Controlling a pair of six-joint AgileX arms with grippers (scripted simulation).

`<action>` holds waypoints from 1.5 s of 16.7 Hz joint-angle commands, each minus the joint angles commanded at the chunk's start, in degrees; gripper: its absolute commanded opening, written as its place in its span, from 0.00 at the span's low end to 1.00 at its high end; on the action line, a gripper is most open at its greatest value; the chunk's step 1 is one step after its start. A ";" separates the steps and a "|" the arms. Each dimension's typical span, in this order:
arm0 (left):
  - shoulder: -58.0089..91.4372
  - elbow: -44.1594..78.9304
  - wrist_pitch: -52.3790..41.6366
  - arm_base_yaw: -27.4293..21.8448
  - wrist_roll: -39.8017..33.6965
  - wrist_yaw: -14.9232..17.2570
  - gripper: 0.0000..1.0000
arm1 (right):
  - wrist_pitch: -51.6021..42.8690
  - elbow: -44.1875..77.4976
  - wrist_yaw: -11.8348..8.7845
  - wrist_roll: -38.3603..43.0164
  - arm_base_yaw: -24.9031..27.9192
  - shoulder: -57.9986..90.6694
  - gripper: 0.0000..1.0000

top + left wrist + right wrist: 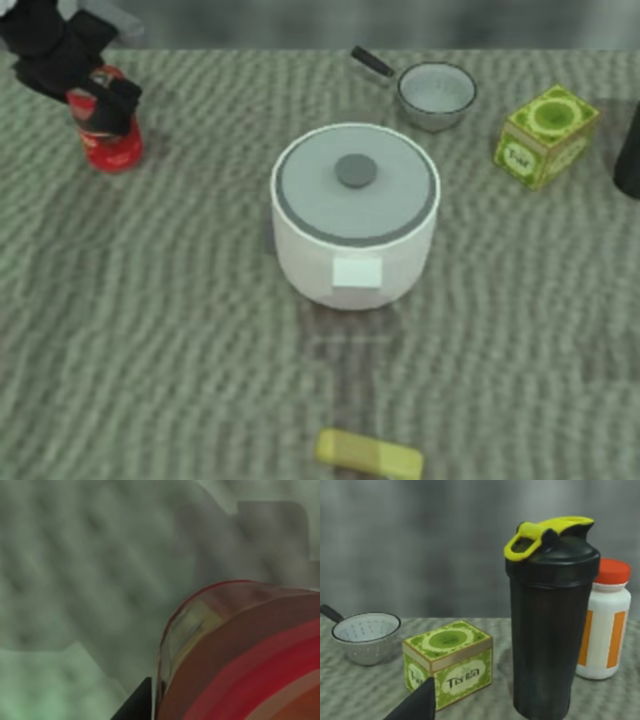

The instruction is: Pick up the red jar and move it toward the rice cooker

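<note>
The red jar [112,148] stands at the table's far left, near the back, and looks slightly tilted. My left gripper [100,98] sits over its top, shut on it. In the left wrist view the red jar [240,655] fills the near field, with one black fingertip [136,705] pressed against its side. The rice cooker [355,215], white with a grey lid and dark knob, stands mid-table, well to the right of the jar. My right gripper [480,710] is parked off the top view's right side, open, with one fingertip [419,700] showing.
A small grey strainer [437,95] with a black handle stands behind the cooker. A green-yellow box [546,135] and a black shaker [630,150] are at the back right, beside a white bottle [604,625]. A yellow bar [370,455] lies at the front.
</note>
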 joint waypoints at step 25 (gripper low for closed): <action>-31.42 -31.90 0.59 1.26 0.18 -0.39 0.00 | 0.00 0.00 0.00 0.00 0.00 0.00 1.00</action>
